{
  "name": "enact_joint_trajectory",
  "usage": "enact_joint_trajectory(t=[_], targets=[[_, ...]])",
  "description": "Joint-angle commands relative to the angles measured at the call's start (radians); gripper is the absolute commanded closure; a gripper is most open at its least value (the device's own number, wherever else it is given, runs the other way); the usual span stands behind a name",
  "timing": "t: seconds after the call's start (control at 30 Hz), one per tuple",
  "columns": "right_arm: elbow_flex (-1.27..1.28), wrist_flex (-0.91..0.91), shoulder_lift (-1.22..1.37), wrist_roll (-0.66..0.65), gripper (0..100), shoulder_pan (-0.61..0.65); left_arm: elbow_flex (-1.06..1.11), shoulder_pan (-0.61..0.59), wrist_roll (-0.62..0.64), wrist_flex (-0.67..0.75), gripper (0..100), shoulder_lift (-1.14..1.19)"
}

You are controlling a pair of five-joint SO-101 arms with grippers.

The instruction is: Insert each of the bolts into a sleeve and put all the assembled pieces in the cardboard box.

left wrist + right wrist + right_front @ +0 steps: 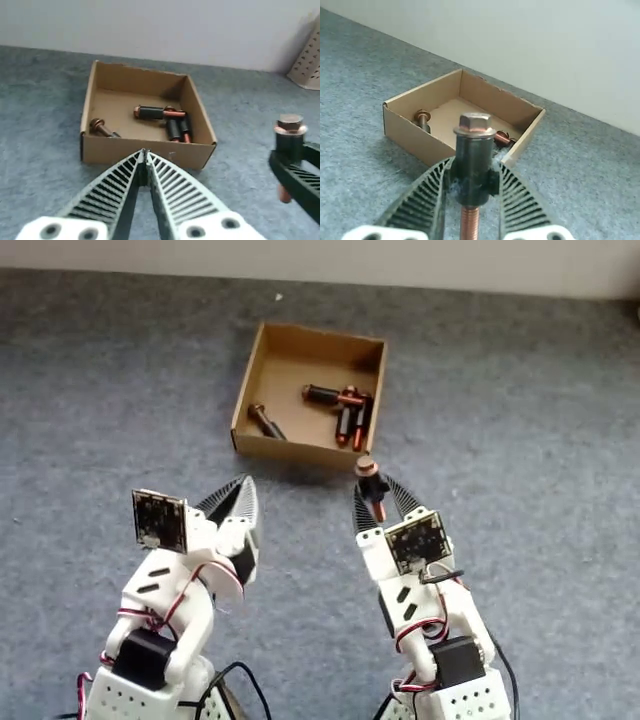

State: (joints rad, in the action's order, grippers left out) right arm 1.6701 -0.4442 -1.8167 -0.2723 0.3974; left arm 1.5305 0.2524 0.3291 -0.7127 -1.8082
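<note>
Cardboard box [290, 451] holds several assembled pieces [333, 396]. Right gripper [374, 490] clamped on a sleeve [377, 502] with bolt [367, 467] through it, upright, just short of the box's near wall. Left gripper [246, 482] fully closed, empty, also near that wall

left gripper [144, 151]: jaws together | right gripper [471, 167]: clamped on sleeved bolt [474, 142]

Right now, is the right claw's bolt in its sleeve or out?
In: the bolt shows its head atop the black sleeve, shank poking out below, upright in the right claw.
</note>
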Motion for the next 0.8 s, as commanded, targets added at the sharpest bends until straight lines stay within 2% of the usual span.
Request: enact_joint_trajectory(t=[0.0,0.23,0.43,0.53,0.77], targets=[[0.094,0.005,-0.013,0.008,99.2,-0.013,0.067,-0.113,-0.025,0.02,98,-0.008],[0.085,0.01,-0.016,0.005,99.2,-0.09,0.166,-0.213,-0.041,0.002,98,-0.001],[0.041,0.03,-0.007,0.003,99.1,-0.108,0.165,-0.26,-0.229,-0.069,98,-0.001],[-0.024,0.047,-0.007,0.002,98.8,-0.105,0.165,-0.26,-0.269,-0.141,98,-0.001],[-0.153,0.053,0.001,-0.087,96.8,-0.048,0.165,-0.257,-0.27,-0.348,98,-0.001]])
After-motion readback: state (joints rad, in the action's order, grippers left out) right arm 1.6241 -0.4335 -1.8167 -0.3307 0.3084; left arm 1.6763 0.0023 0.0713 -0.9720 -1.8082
